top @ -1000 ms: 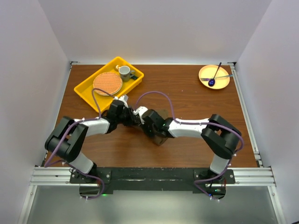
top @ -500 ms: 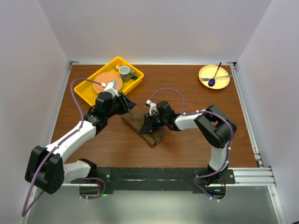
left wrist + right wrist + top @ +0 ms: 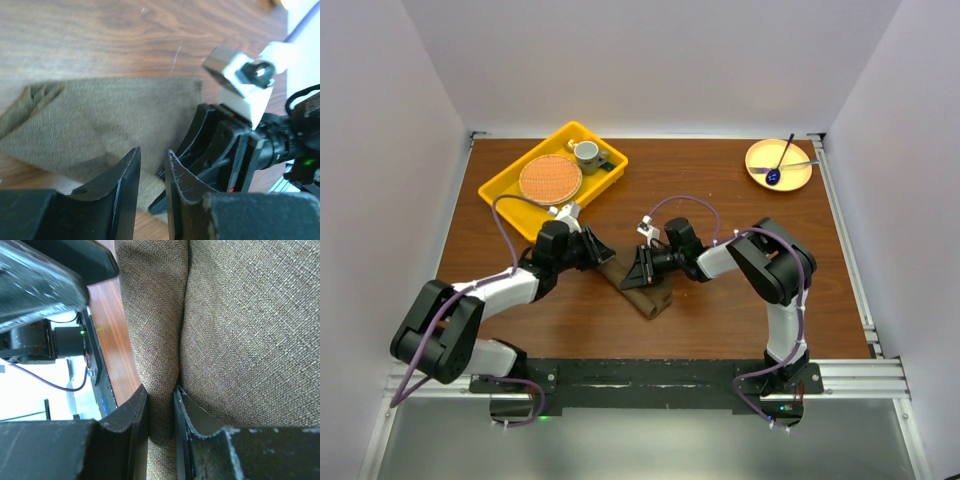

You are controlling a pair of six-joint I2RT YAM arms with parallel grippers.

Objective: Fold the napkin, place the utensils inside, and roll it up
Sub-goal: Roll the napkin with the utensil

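We've got the right claw (image 3: 160,392) clamped on a fold of the napkin (image 3: 642,292), which lies diagonally on the counter (image 3: 740,300), far-left to near-right. Our left claw (image 3: 151,160) hovers over its far end, tips slightly apart, empty.

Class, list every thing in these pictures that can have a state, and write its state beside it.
napkin, folded, lying on the table, one fold pinched.
right pincer, shut on the napkin's fold.
left pincer, just over the napkin, jaws narrowly apart, grip unclear.
cup, upright in the yellow tray.
dark spoon, resting on the plate.
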